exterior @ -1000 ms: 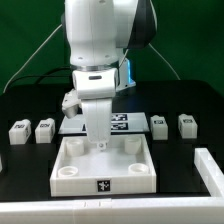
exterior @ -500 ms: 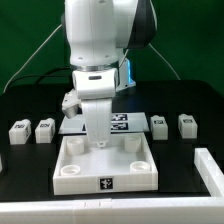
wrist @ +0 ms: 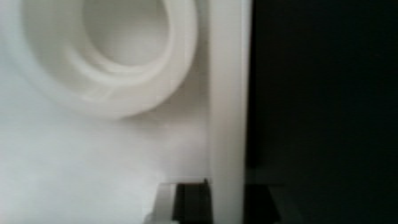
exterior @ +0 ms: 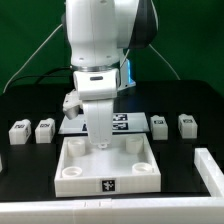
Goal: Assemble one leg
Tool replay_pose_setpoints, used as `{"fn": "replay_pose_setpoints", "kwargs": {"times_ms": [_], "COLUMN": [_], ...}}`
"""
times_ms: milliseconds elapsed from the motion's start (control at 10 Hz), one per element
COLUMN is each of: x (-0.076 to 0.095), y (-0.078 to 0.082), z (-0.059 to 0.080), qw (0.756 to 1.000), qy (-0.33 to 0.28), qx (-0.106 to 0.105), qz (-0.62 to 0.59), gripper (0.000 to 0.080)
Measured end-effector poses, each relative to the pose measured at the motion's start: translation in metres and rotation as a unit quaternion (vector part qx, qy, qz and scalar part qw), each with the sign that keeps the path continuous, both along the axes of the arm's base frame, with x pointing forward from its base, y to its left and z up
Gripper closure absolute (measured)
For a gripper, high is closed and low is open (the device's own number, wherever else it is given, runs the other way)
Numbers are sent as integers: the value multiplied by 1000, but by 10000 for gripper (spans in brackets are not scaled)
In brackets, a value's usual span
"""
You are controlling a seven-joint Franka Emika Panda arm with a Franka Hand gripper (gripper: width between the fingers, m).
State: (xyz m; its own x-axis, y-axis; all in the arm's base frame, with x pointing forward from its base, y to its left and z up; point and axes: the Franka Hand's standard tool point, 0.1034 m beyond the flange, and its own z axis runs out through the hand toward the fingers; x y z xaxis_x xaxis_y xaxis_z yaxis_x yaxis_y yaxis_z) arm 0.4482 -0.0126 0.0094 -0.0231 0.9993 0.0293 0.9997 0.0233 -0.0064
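Down on the black table (exterior: 190, 100) sits the large white square plastic tray (exterior: 104, 176), and the arm's two-finger gripper (exterior: 102, 145) is lowered astride its rear wall, one finger inside and one outside. Count the tray's round sockets: four, one in each corner, and the gripper's tip stands between the two rear ones. There's one black-and-white tag on the tray's front wall.

The wrist view sits hard up against the tray floor (wrist: 71, 150), one round socket (wrist: 125, 50) and a straight white wall beside darkness. I cannot tell whether the pincer is parted or clenched.

Now the legs: four small white cuboid plastic blocks, all lying on the table outside the tray, each with a dark square tag on top. On the exterior view's left are the outer left leg (exterior: 19, 130) and the inner left leg (exterior: 44, 130), just beside each other. On its right are the inner right leg (exterior: 159, 124) and the outer right leg (exterior: 186, 123).

The flat white marker board (exterior: 125, 122) lies behind the tray.
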Motion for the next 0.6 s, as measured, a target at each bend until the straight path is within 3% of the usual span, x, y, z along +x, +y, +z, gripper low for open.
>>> {"fn": "replay_pose_setpoints", "kwargs": {"times_ms": [200, 600], "x": [22, 48], "y": [20, 67], "z": [1, 0], "qw": [1000, 999], "qy": [-4, -12], "qx": [7, 20], "qz": [2, -22], "gripper": [741, 741]}}
